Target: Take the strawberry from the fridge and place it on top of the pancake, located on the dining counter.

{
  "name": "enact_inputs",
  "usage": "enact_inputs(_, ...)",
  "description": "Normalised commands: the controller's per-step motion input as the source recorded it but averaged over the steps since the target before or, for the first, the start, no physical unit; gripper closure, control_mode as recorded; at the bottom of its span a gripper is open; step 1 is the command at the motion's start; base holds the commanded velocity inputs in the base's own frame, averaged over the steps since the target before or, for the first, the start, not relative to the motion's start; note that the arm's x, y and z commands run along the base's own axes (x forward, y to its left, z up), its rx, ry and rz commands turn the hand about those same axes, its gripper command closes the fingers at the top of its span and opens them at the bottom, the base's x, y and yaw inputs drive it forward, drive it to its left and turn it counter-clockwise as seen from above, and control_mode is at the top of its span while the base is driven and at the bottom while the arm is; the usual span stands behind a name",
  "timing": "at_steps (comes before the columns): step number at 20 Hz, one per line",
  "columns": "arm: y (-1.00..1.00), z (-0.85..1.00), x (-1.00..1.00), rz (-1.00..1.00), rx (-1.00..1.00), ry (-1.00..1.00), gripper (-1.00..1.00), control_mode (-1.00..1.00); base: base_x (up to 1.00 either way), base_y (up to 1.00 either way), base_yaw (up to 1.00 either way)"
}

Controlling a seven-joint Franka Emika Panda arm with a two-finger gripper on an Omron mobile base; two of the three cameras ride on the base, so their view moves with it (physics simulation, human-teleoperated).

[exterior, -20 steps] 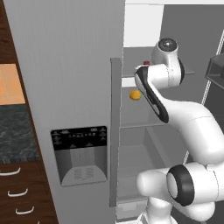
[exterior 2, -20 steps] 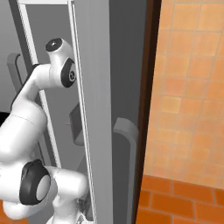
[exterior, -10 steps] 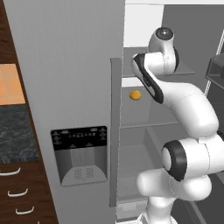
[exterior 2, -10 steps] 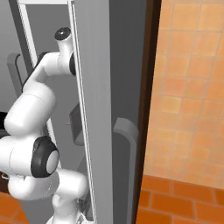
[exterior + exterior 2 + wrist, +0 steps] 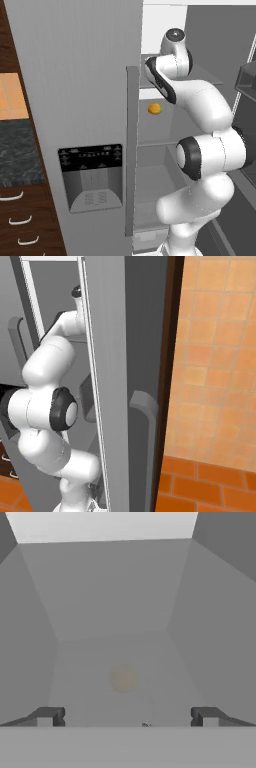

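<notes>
Change since earlier: arm swung further up and in toward the fridge [image 5: 75,100] interior, upper joint now higher and nearer the open compartment; orange fruit in the same spot on its shelf.
Left base view, fridge: closed grey door with black dispenser panel [image 5: 91,177] at about 7 o'clock of the frame; long vertical handle [image 5: 131,150] just beside the opening.
Left base view, arm: rising from 5 o'clock, bending up to about 1 o'clock, forearm reaching into the compartment above the shelf.
Left base view, fruit: small round orange fruit [image 5: 154,108] on a shelf, at about 7 o'clock of the wrist, apart from it.
Right base view, fridge: open door [image 5: 107,381] seen edge-on down the middle, arm behind it at 9 o'clock, orange tiled wall [image 5: 215,366] at 3 o'clock.
Hand view, hand [image 5: 127,716]: fingers [image 5: 49,716] wide apart, nothing between them.
Hand view, interior: grey compartment walls; faint blurred orange patch [image 5: 123,677] just below centre, seemingly seen through a shelf.
Strawberry: cannot tell where; a tiny dark speck at 6 o'clock of the hand view too small to identify.
</notes>
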Motion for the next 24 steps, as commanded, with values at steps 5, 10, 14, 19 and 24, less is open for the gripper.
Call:
enact_inputs(5, -0.03, -0.12, -0.04, -0.06, 0.01, 0.01, -1.0, -1.0, 0.0, 0.0, 0.0)
enact_inputs(10, -0.04, -0.25, -0.23, -0.09, 0.0, 0.0, -1.0, -1.0, 0.0, 0.0, 0.0)
enact_inputs(14, -0.04, -0.21, 0.0, -0.02, 0.0, -0.01, -1.0, -1.0, 0.0, 0.0, 0.0)
enact_inputs(19, -0.03, -0.1, 0.0, -0.01, 0.0, 0.0, 1.0, -1.0, 0.0, 0.0, 0.0)
enact_inputs(24, -0.19, -0.2, -0.23, -0.15, 0.05, 0.0, 1.0, -1.0, 0.0, 0.0, 0.0)
